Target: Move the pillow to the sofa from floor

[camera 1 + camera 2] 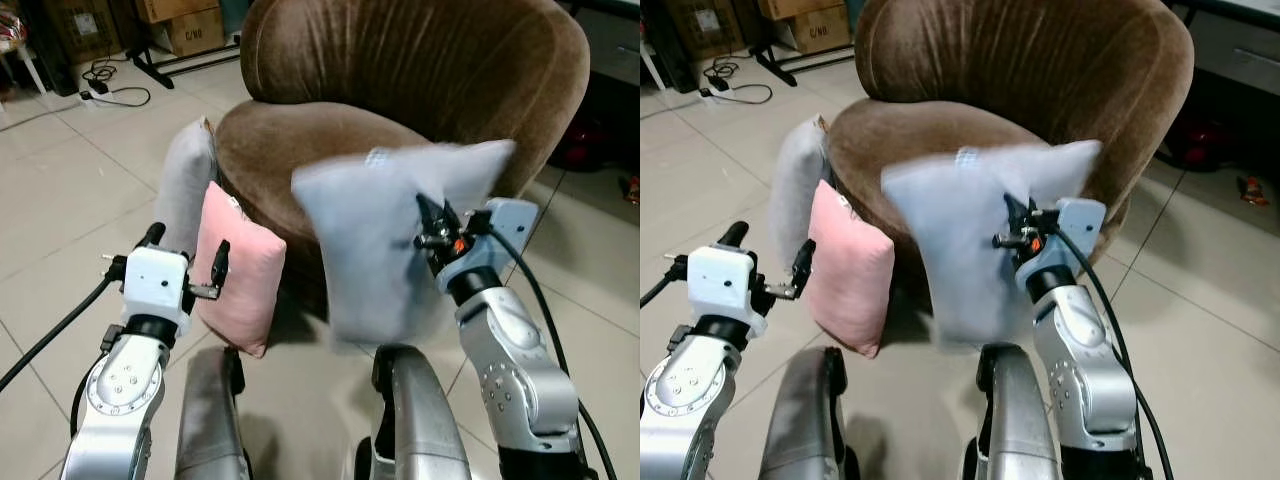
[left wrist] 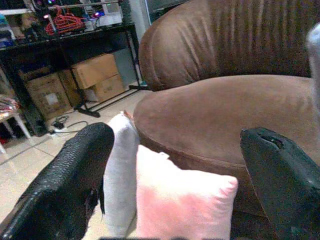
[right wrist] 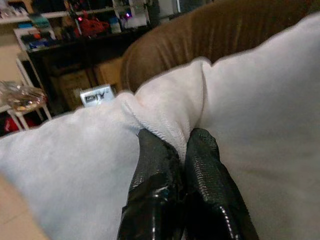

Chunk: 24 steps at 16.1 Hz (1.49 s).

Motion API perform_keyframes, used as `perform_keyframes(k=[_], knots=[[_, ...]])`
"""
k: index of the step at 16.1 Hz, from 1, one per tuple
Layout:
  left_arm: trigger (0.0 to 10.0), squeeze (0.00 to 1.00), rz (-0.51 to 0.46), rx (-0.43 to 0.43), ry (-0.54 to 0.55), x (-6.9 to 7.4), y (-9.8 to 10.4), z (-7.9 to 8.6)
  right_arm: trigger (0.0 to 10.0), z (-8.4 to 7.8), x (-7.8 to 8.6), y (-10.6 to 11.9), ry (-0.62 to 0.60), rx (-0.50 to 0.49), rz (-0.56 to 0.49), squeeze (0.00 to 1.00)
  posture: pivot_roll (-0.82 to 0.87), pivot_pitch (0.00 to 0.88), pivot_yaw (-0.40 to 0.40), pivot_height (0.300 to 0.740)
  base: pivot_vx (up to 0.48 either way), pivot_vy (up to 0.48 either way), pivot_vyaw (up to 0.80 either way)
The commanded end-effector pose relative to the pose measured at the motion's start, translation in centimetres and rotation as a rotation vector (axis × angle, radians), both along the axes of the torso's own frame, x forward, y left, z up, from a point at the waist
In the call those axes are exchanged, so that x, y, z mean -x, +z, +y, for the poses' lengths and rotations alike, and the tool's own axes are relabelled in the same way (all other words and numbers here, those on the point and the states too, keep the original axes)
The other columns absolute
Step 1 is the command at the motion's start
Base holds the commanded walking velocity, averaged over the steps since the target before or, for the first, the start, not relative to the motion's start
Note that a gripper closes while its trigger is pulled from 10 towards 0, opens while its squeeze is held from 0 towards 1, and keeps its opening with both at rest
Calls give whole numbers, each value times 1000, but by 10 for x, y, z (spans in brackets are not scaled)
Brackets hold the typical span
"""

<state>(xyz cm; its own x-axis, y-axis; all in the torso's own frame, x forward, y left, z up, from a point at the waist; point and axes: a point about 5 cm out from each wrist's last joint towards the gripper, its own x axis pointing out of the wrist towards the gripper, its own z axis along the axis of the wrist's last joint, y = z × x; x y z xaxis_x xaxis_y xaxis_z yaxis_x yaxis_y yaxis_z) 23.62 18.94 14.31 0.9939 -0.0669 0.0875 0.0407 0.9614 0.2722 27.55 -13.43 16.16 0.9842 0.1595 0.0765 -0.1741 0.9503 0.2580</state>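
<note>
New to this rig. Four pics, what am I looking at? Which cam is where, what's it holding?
It is a humanoid robot with two silver arms, each ending in two long black fingers. The two wide pictures come from a stereo camera on its head, looking down and forward; the other two come from cameras on its wrists, looking along the fingers.

The right gripper is shut on a pale grey pillow, pinching a fold of its cloth and holding it up in front of the brown sofa. The right wrist view shows that pinch close up.

The left gripper is open and holds nothing, hovering beside a pink pillow. That one and another grey pillow stand on the tiled floor, leaning against the sofa.
</note>
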Motion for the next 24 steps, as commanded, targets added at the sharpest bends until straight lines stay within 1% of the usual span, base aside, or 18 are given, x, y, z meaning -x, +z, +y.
perform_keyframes(k=[1, 3, 8, 9, 15, 19, 21, 23, 24], knots=[[10000, 0, -13, -12, 2, -3, 1, -3, 10000, -2, -1, 11, -23, 12, -55, 0, 55, 0, -41, 534, 0, 0, 0], [10000, 0, -20, -8, -4, -7, 2, -7, 10000, -7, -3, 17, -60, -32, -65, 0, 52, 0, -32, 549, 0, 0, 0], [10000, 0, -36, -7, 1, -16, 4, -7, 10000, -14, -7, 28, -105, -78, -92, 0, 40, 0, -20, 579, 0, 0, 0], [10000, 0, -34, -6, -2, -17, 3, -8, 10000, -13, -8, 29, -113, -80, -94, 0, 37, 0, -18, 594, 0, 0, 0], [10000, 0, -30, -1, -6, -19, 1, -11, 10000, -16, -9, 33, -127, -87, -102, 0, 32, 0, -14, 629, 0, 0, 0], [10000, 0, -31, 0, -13, -21, 0, -13, 10000, -15, -13, 36, -127, -89, -110, 0, 26, 0, -9, 664, 0, 0, 0], [10000, 0, -28, 4, -12, -22, -1, -13, 10000, -15, -13, 32, -127, -83, -99, 0, 25, 0, -5, 684, 0, 0, 0], [10000, 0, -11, 16, -8, -20, -6, -13, 10000, -15, -10, 14, -135, -63, -53, 0, 24, 0, -2, 704, 0, 0, 0], [10000, 0, 8, 39, 6, -18, -12, -12, 10000, -15, -8, 3, -134, -53, -22, 0, 24, 0, -2, 714, 0, 0, 0]])
